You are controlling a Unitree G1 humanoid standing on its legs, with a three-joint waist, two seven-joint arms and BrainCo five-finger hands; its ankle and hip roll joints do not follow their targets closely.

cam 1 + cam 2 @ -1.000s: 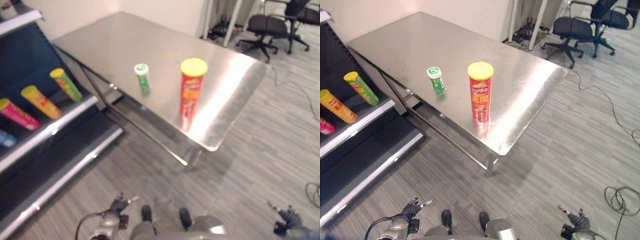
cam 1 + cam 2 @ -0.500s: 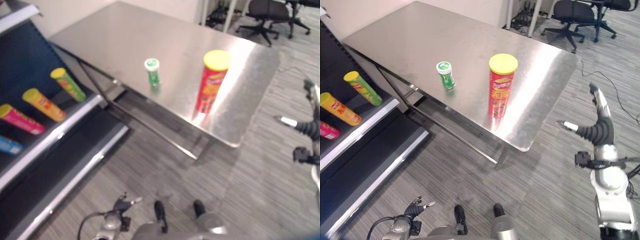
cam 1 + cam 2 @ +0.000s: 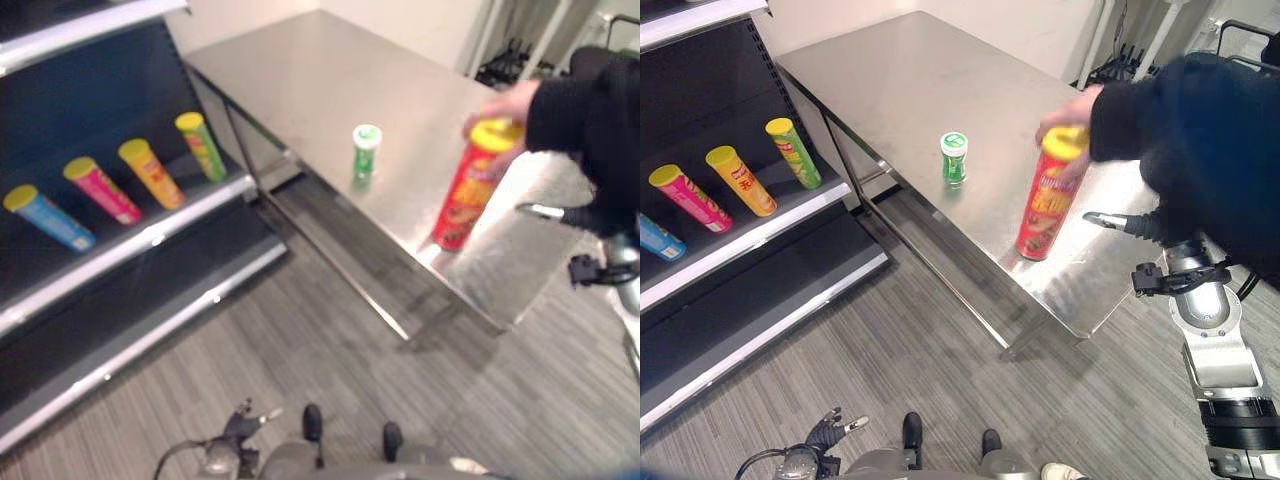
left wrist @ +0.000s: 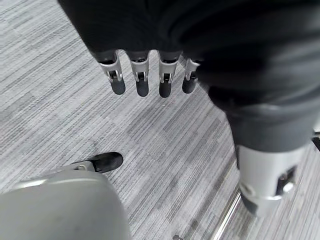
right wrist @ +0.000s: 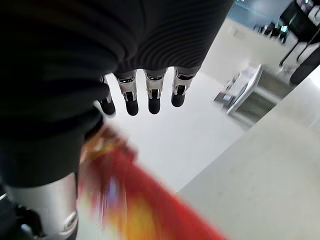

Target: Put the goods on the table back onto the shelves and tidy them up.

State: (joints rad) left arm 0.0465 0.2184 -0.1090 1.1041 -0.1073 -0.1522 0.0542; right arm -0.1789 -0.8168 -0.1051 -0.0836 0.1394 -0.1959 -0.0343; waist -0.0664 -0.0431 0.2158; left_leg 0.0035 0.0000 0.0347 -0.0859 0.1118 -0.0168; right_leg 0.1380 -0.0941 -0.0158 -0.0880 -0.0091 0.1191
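Observation:
A tall red can with a yellow lid [image 3: 1045,205] stands tilted near the steel table's [image 3: 910,80] right front corner. A person's hand [image 3: 1070,108] in a dark sleeve grips its top. A small green bottle [image 3: 954,157] stands upright further left on the table. My right hand [image 3: 1140,225] hovers open just right of the red can, fingers pointing toward it, not touching. Its fingers [image 5: 150,95] are straight, and the can [image 5: 135,200] shows blurred past them. My left hand [image 3: 828,430] hangs low over the floor, its fingers [image 4: 140,75] straight and holding nothing.
The dark shelf unit [image 3: 750,240] stands left of the table. On its middle shelf lie a blue can [image 3: 655,238], a pink can [image 3: 685,195], an orange can [image 3: 738,180] and a green can [image 3: 792,152]. The person's arm [image 3: 1180,130] reaches over the table's right side.
The camera has turned, shifting the whole scene. A person's hand has come in and taken the red can's top, tilting it. My right hand has come closer to the can.

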